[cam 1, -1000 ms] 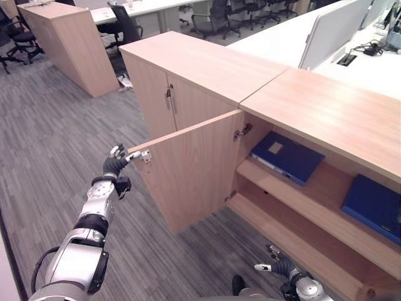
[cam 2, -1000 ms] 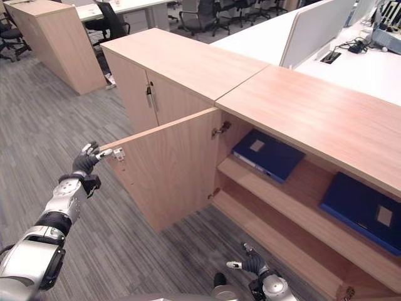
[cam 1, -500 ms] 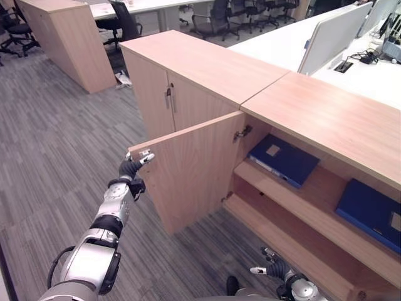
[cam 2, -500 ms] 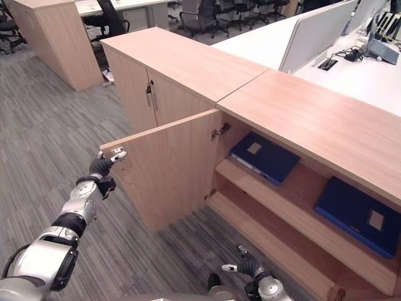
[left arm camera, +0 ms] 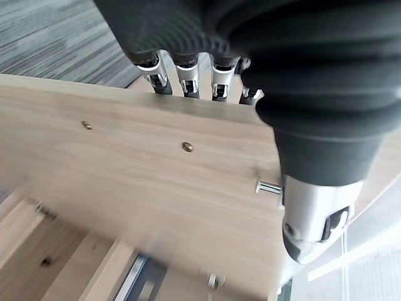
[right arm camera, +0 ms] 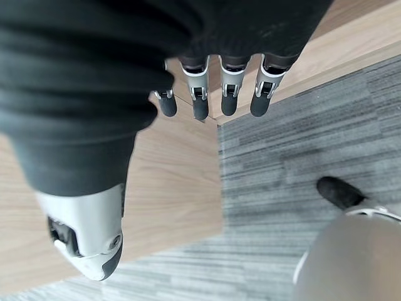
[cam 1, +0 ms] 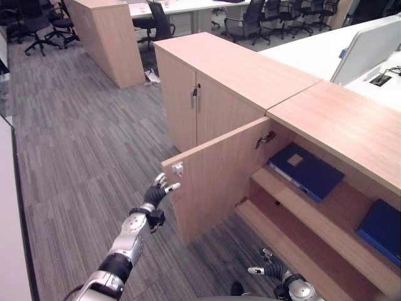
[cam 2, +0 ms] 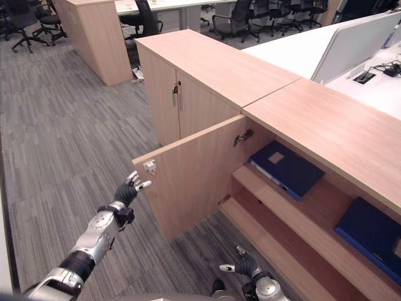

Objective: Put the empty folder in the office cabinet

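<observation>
Although the task calls for a folder to be put into the cabinet [cam 1: 326,119], no folder is held in either hand, and the step appears, as a judgement, to be already done. Two dark blue folders are seen lying flat on the upper shelf [cam 1: 326,207]: one folder [cam 1: 305,170] just right of the hinge at centre right of the frame, and a second folder [cam 1: 380,229] at the right edge, well apart from the first. Which of them is the empty one cannot be told.

What seems left is the closing of the door [cam 1: 216,179], which stands wide open at the centre of the frame, swung out over the grey carpet [cam 1: 81,144]. The left hand [cam 1: 158,191] is held just beside the door's free edge, left of centre, below the small metal catch [cam 1: 178,168]; its fingers are spread and straight, nothing is grasped, and whether the edge is touched cannot be told from the eye views. In the left wrist view the fingertips [left arm camera: 188,88] are seen at the edge of the wooden panel.

The right hand [cam 1: 268,271] is seen low at the bottom centre-right, near the cabinet's base, its fingers relaxed and empty.

A neighbouring cabinet [cam 1: 213,81] with closed doors stands at upper centre.
</observation>
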Controlling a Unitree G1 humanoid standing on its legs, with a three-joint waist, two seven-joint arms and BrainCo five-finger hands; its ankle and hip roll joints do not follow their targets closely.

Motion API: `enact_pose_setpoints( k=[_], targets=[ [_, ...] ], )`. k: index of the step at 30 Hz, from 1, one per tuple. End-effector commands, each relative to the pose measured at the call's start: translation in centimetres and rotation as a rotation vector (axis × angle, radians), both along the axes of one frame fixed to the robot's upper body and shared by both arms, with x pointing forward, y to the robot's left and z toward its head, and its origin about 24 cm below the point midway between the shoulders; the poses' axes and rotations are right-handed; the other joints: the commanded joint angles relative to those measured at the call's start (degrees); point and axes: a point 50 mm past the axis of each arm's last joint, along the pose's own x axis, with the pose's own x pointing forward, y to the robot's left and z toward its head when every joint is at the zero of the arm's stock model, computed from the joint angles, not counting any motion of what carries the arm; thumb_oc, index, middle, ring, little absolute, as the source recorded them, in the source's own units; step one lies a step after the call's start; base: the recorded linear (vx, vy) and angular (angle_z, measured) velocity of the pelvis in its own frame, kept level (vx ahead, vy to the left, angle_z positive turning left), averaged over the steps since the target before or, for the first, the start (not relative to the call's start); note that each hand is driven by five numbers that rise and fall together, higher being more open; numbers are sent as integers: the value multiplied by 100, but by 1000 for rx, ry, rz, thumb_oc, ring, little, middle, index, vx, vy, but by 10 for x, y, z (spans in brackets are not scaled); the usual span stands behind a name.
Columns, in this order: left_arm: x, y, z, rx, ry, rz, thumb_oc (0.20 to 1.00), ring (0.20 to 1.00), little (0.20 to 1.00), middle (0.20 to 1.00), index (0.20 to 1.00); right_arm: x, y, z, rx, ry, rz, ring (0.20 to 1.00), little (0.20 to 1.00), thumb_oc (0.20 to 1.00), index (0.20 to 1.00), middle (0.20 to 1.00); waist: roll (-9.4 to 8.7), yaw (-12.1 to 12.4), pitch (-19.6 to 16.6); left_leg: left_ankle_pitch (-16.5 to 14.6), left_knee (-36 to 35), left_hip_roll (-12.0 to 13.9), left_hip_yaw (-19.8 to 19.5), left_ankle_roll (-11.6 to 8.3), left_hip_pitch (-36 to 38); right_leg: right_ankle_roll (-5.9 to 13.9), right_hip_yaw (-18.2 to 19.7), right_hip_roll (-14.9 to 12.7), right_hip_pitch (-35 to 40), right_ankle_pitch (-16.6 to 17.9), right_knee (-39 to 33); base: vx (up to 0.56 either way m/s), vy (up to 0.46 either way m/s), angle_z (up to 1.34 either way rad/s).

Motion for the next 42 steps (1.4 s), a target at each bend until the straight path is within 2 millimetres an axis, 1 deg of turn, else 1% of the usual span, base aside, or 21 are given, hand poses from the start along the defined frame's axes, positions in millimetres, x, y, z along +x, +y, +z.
enact_pose_setpoints(
  k=[1, 6, 8, 9, 10, 11, 12, 14, 15, 20, 24, 25, 26, 27, 28, 30, 31, 32, 34, 37, 42],
  targets=[
    [18, -23, 25, 64, -124, -203, 1000, 1000, 1000, 1000, 1000, 15, -3, 7, -18, -50, 20, 1000, 1000, 1000, 1000, 1000, -13, 33, 195, -294, 70, -76, -23, 47, 124, 705, -84, -626, 127, -281, 603, -53, 104, 8],
    [2, -27, 26, 80, -139, -316, 1000, 1000, 1000, 1000, 1000, 29, -6, 11, -30, -81, 4, 1000, 1000, 1000, 1000, 1000, 28, 7, 321, -291, 70, -244, 161, 107, 4, 912, 110, -882, -225, 305, 659, -117, 56, -1],
    [0, -27, 29, 42, -147, -301, 1000, 1000, 1000, 1000, 1000, 38, -2, 16, -6, -113, -15, 1000, 1000, 1000, 1000, 1000, 126, 44, 449, -202, 70, -193, 294, 168, -120, 888, 226, -843, -465, 122, 1062, -307, 36, -36],
    [-5, -27, 34, 26, -162, -316, 1000, 1000, 1000, 1000, 1000, 46, 0, 17, -6, -125, -22, 1000, 1000, 1000, 1000, 1000, 263, 241, 501, -125, 103, -148, 586, 228, -226, 730, -443, -907, -402, -251, 1493, -334, 82, -72],
    [-10, -27, 33, 9, -152, -316, 1000, 1000, 1000, 1000, 1000, 48, 2, 17, -6, -127, -15, 1000, 1000, 1000, 1000, 1000, 295, 329, 487, -93, 127, -133, 711, 251, -267, 659, -857, -953, -357, -398, 1715, -258, 71, -103],
    [-10, -27, 33, 9, -152, -315, 1000, 1000, 1000, 1000, 1000, 48, 2, 17, -5, -128, -15, 1000, 1000, 1000, 1000, 1000, 291, 323, 475, -65, 120, -135, 709, 251, -290, 649, -864, -953, -374, -379, 1703, -123, 65, -105],
    [-12, -24, 34, -10, -153, -305, 1000, 1000, 1000, 1000, 1000, 53, 6, 19, -5, -138, -2, 1000, 1000, 1000, 1000, 1000, 323, 422, 447, -66, 160, -115, 955, 279, -297, 597, -1315, -974, -294, -533, 1929, -116, 45, -85],
    [-17, -19, 35, -1, -159, -298, 1000, 1000, 1000, 1000, 1000, 54, 11, 18, -3, -136, 20, 1000, 1000, 1000, 1000, 1000, 314, 519, 405, -49, 200, -101, 1325, 322, -276, 573, -1826, -1031, -223, -570, 2156, -75, -27, -77],
    [-21, -15, 41, 1, -185, -302, 1000, 1000, 1000, 1000, 1000, 53, 11, 15, -7, -122, 24, 1000, 1000, 1000, 1000, 1000, 306, 570, 311, -193, 220, -81, 1514, 282, -136, 658, -1974, -1124, -80, -686, 1891, 35, -102, -139],
    [-26, -4, 43, -54, -200, -223, 1000, 1000, 1000, 1000, 1000, 50, 10, 13, -7, -106, 31, 1000, 1000, 1000, 1000, 1000, 423, 450, 200, -73, 493, 173, 1795, 51, -111, 496, -1578, -739, 237, -743, 973, -4, -235, -118],
    [-25, -3, 51, -107, -226, -207, 1000, 1000, 1000, 1000, 1000, 56, 6, 21, -30, -133, 88, 1000, 1000, 1000, 1000, 1000, 461, 331, 264, 45, 1337, 737, 2005, -281, -337, 268, -1248, -433, 455, -931, 541, -26, -226, -53],
    [-22, -5, 54, -109, -241, -206, 1000, 1000, 1000, 1000, 1000, 60, 4, 24, -41, -149, 95, 1000, 1000, 1000, 1000, 1000, 505, 372, 391, 649, 1912, 1062, 1961, -425, -681, 114, -1242, -284, 478, -944, 499, -89, -218, -49],
    [-20, -5, 58, -109, -261, -202, 1000, 1000, 1000, 1000, 1000, 65, 1, 27, -56, -161, 109, 1000, 1000, 1000, 1000, 1000, 548, 421, 461, 887, 2004, 1156, 1647, -528, -779, 49, -1087, -193, 488, -977, 459, -43, -107, -71],
    [-21, -13, 57, -144, -269, -190, 1000, 1000, 1000, 1000, 1000, 70, -4, 28, -104, -146, 139, 1000, 1000, 1000, 1000, 1000, 548, 543, 498, 866, 1955, 841, 205, -451, -889, 62, -641, -192, 421, -995, 418, 31, -4, -109],
    [-21, -13, 57, -144, -270, -189, 1000, 1000, 1000, 1000, 1000, 70, -4, 28, -104, -147, 139, 1000, 1000, 1000, 1000, 1000, 544, 541, 487, 891, 1936, 828, 208, -439, -905, 64, -643, -202, 399, -976, 416, 93, 24, -139],
    [-21, -17, 59, -165, -279, -178, 1000, 1000, 1000, 1000, 1000, 68, -3, 26, -100, -140, 136, 1000, 1000, 1000, 1000, 1000, 523, 663, 495, 535, 1507, 441, -662, -366, -974, 108, -207, -159, 411, -1045, 393, 183, 2, -117],
    [-20, -21, 61, -177, -296, -176, 1000, 1000, 1000, 1000, 1000, 66, -3, 23, -97, -126, 127, 1000, 1000, 1000, 1000, 1000, 506, 754, 497, 362, 1042, 107, -1282, -305, -1112, 136, 123, -102, 445, -1114, 370, 247, 1, -101],
    [-20, -22, 61, -182, -296, -175, 1000, 1000, 1000, 1000, 1000, 66, -3, 23, -98, -124, 125, 1000, 1000, 1000, 1000, 1000, 509, 792, 483, 426, 915, -17, -1468, -287, -1226, 142, 235, -69, 442, -1113, 382, 212, -3, -100],
    [-17, -21, 63, -175, -306, -164, 1000, 1000, 1000, 1000, 1000, 66, -2, 22, -94, -124, 127, 1000, 1000, 1000, 1000, 1000, 542, 856, 517, 609, 670, -172, -1663, -282, -1396, 151, 531, 43, 508, -1174, 417, 117, -31, -89],
    [-11, -22, 63, -184, -313, -144, 1000, 1000, 1000, 1000, 1000, 58, 4, 18, -70, -102, 137, 1000, 1000, 1000, 1000, 1000, 581, 738, 400, 608, 244, -95, -1541, -277, -919, 150, 664, 142, 549, -1183, 432, 82, 41, -92],
    [1, -12, 59, -162, -299, -49, 1000, 1000, 1000, 1000, 1000, 44, 16, 10, -17, -67, 123, 1000, 1000, 1000, 1000, 1000, 455, 531, 204, 479, 70, -107, -1273, -184, -560, 218, 856, 95, 575, -1092, 423, 108, 71, -41]
  ],
)
